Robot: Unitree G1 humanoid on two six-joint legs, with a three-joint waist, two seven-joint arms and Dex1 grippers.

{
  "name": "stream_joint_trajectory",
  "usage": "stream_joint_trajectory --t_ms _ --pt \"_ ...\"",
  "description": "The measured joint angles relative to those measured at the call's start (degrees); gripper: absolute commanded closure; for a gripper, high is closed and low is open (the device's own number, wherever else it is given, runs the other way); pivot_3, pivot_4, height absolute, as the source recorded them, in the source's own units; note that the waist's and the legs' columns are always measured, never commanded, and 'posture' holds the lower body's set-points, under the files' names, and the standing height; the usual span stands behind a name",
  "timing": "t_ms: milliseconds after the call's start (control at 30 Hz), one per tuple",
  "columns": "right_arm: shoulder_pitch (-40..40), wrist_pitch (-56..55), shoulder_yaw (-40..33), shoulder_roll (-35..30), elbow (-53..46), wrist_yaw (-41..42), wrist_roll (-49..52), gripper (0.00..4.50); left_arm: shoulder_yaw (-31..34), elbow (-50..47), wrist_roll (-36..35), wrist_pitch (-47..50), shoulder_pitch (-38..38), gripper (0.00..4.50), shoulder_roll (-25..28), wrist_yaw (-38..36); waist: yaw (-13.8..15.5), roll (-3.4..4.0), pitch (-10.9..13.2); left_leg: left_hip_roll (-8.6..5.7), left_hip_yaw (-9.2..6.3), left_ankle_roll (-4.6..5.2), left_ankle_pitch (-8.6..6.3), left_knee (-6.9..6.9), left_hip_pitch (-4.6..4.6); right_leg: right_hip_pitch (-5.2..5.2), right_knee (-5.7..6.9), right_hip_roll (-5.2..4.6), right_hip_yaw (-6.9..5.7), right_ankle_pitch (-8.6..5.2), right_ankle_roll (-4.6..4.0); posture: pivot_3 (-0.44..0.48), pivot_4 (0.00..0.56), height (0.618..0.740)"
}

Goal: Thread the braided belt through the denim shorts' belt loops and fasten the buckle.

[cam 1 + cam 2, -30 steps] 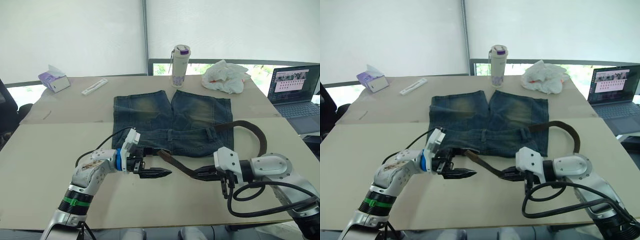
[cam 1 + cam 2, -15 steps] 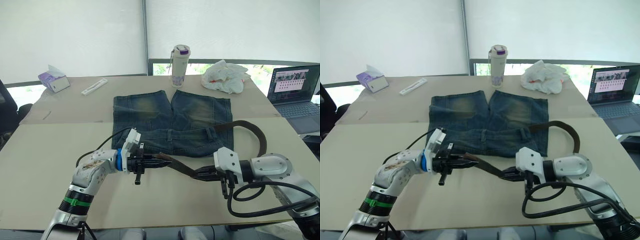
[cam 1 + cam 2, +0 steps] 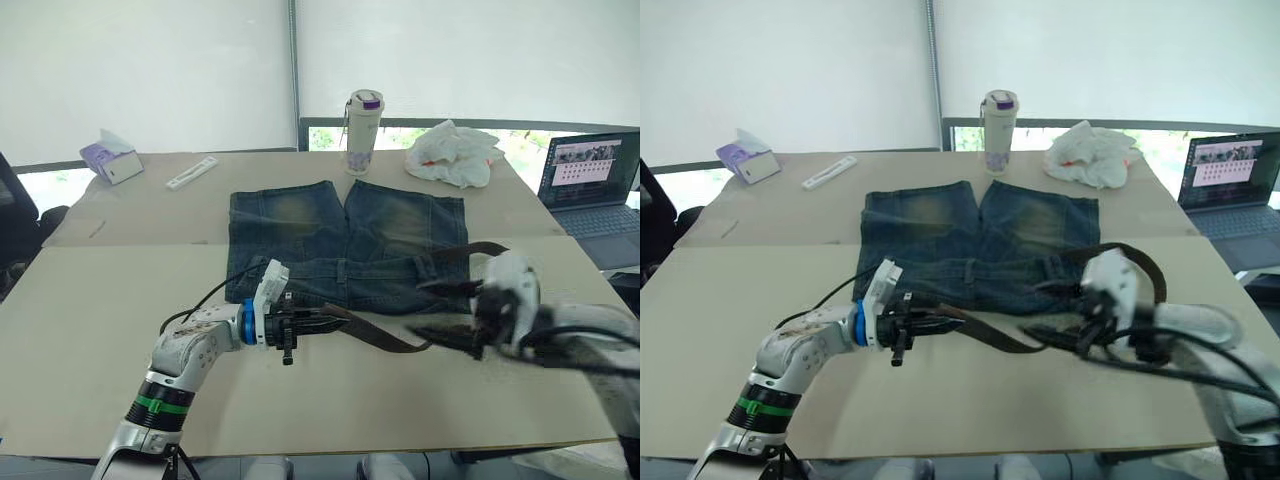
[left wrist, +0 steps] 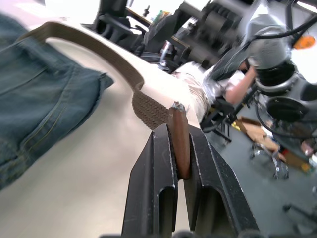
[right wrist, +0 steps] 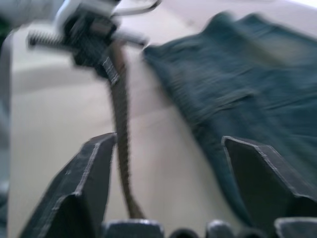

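L gripper (image 4: 181, 163) pinching braided belt (image 3: 375, 335) tip | R gripper (image 5: 168, 188) wide apart, off belt

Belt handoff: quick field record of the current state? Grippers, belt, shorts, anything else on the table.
left gripper: shut on the braided belt near its tip
right gripper: open, strap lying clear of its fingers, not clamped
belt path: from the left gripper across the table, looping by the shorts' right side
denim shorts: flat, waistband toward the robot
buckle: cannot tell
table: bottle, white bag, tissue box, laptop
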Motion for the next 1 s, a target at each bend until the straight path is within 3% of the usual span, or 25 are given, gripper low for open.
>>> stream_joint_trajectory --t_ms 133,300,500,667,767,1000 --pt "5.5 9.3 -3.1 1.7 -6.5 -5.9 14.7 0.03 4.9 2.0 -6.9 8.8 -2.0 4.5 -4.3 6.0 -0.1 -0.01 0.0 0.03 -0.03 0.01 -0.01 -0.03 -0.03 0.0 0.02 0.05 0.0 -0.02 0.03 0.0 0.15 0.74" --pt "10.5 13.7 3.0 9.8 -10.7 -17.3 24.0 0.03 11.5 4.4 -15.5 15.5 -4.5 4.5 -11.8 15.0 -0.4 -0.06 0.0 0.03 -0.06 0.01 -0.01 -0.04 0.0 0.05 0.05 0.06 0.07 -0.27 0.46 0.0 0.15 0.74" --pt "10.6 10.8 5.4 27.5 -3.8 -34.4 30.0 0.03 13.7 3.3 -19.3 18.7 -3.0 4.5 -12.1 18.4 -0.4 -0.01 0.0 0.03 -0.12 0.0 0.0 -0.08 0.04 -0.06 0.07 0.04 0.13 -0.18 0.31 0.0 0.15 0.74" --pt "8.7 5.9 4.4 34.9 -2.0 -40.7 35.9 0.03 14.4 2.7 -21.4 19.7 -2.3 4.5 -11.9 19.4 -0.4 0.0 0.0 0.03 -0.12 0.0 0.0 -0.08 0.02 -0.07 0.04 -0.02 0.13 -0.12 0.2 0.0 0.15 0.74" --pt "7.8 4.2 4.6 36.1 -2.1 -42.1 37.8 0.83 14.4 2.0 -21.5 19.7 -2.3 4.5 -11.9 19.6 -0.4 0.01 0.0 0.0 -0.09 0.0 0.0 -0.09 0.01 -0.07 0.03 -0.01 0.12 -0.13 0.23 0.0 0.15 0.74" --pt "7.0 3.6 5.9 34.0 -2.1 -42.2 37.6 3.24 14.4 2.1 -21.5 19.7 -2.2 4.5 -12.1 20.4 -0.4 0.01 0.0 -0.03 -0.03 0.0 0.0 -0.09 0.01 -0.07 0.02 0.03 0.11 -0.19 0.33 0.0 0.15 0.74"
